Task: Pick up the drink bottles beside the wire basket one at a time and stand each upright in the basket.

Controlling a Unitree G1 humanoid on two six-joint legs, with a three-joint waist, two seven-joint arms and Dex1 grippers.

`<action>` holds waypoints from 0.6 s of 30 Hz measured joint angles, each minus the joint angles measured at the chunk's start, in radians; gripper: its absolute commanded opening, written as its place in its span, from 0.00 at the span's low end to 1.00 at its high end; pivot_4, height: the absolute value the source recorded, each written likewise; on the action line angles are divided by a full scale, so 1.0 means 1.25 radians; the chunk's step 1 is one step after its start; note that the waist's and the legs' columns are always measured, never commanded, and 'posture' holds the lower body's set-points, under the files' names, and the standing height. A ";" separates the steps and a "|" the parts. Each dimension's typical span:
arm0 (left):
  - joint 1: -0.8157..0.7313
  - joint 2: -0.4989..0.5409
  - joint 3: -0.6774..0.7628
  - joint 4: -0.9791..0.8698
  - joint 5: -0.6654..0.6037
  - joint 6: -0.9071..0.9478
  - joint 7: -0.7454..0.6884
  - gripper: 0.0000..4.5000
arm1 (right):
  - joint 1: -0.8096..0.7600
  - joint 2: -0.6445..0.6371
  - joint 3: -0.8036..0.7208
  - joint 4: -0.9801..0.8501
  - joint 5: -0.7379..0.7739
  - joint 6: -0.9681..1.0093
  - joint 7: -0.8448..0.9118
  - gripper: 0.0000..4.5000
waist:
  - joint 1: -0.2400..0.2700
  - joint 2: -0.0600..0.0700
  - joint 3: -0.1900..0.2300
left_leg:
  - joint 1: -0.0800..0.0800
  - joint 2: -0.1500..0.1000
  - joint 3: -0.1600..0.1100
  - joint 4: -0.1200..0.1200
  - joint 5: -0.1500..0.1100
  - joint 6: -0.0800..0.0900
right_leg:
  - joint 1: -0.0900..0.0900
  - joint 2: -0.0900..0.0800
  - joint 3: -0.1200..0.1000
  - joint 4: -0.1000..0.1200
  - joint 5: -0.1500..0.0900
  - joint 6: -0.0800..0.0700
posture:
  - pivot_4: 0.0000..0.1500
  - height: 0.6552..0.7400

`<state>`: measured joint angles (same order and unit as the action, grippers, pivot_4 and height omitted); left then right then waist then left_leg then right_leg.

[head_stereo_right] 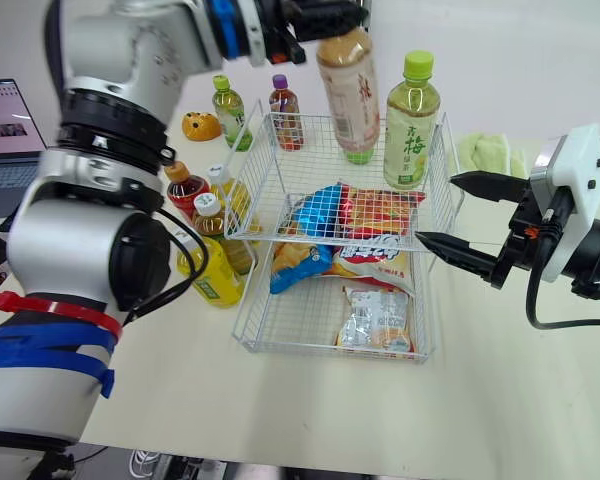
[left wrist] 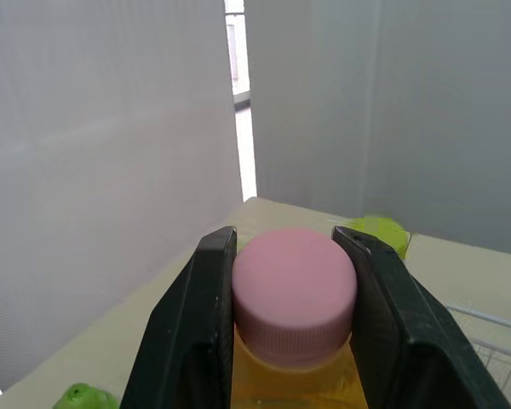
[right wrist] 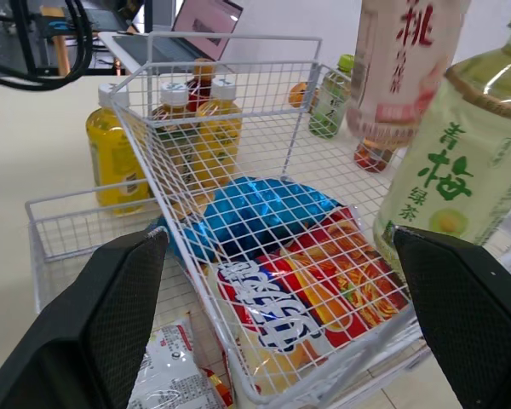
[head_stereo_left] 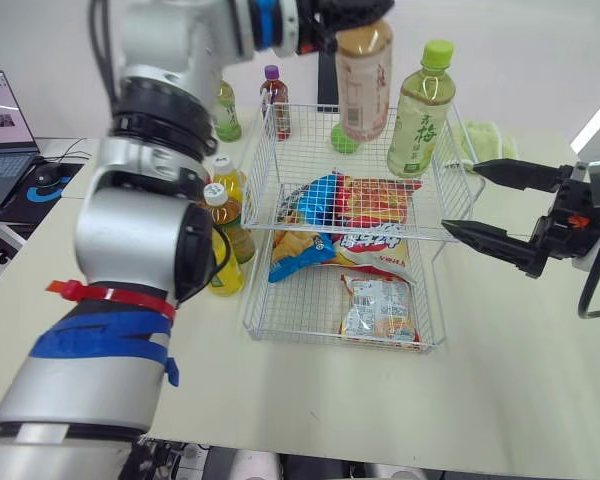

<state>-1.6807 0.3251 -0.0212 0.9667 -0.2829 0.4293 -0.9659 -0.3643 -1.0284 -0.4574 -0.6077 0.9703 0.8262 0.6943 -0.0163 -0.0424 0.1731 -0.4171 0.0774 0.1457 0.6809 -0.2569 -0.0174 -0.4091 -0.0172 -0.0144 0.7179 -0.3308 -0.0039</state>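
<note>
The left claw pinches the ribbed pink cap of a peach-labelled bottle, its two flat black fingers pressed against either side of the cap. The clear plastic bottle hangs upright at the far side of the white wire basket; whether its base touches the mesh cannot be told. Just to its right, a green-capped bottle of pale tea stands upright in the basket's far right corner. Crinkled foil snack bags, blue, red and silver, lie on the mesh nearer the robot. The right claw sits just right of the basket, its tapered fingers spread wide. More bottles, amber and yellow, cluster on the smooth cream counter against the basket's left side.
</note>
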 measured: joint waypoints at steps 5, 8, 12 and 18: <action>0.003 -0.031 -0.001 0.070 0.035 -0.046 0.020 0.31 | 0.001 0.000 -0.017 -0.005 0.006 0.007 -0.024 1.00 | -0.006 0.000 0.000 | 0.000 0.000 0.000 0.000 0.000 0.000 | -0.001 0.000 0.000 0.000 0.000 0.000 | 1.00 0.78; 0.001 -0.033 0.005 0.081 0.046 -0.065 0.020 0.31 | 0.002 -0.001 -0.027 -0.005 0.017 0.010 -0.036 1.00 | -0.008 0.000 0.000 | 0.000 0.000 0.000 0.000 0.000 0.000 | 0.000 0.000 0.000 0.000 0.000 0.000 | 1.00 0.78; -0.001 -0.036 0.007 0.083 0.054 -0.067 0.019 0.31 | 0.003 -0.003 -0.028 -0.007 0.026 0.011 -0.038 1.00 | -0.008 0.000 0.000 | 0.000 0.000 0.000 0.000 0.000 0.000 | 0.000 0.000 0.000 0.000 0.000 0.000 | 1.00 0.78; -0.005 -0.031 0.014 0.078 0.058 -0.038 0.012 0.31 | 0.002 -0.006 -0.028 -0.006 0.026 0.010 -0.040 1.00 | -0.008 0.000 0.000 | 0.000 0.000 0.000 0.000 0.000 0.000 | 0.000 0.000 0.000 0.000 0.000 0.000 | 1.00 0.78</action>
<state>-1.6865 0.2863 -0.0043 1.0640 -0.2108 0.3823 -0.9511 -0.3612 -1.0364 -0.4924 -0.6153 1.0032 0.8391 0.6440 -0.0263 -0.0423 0.1732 -0.4174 0.0771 0.1459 0.6807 -0.2569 -0.0175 -0.4096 -0.0172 -0.0139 0.7182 -0.3309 -0.0038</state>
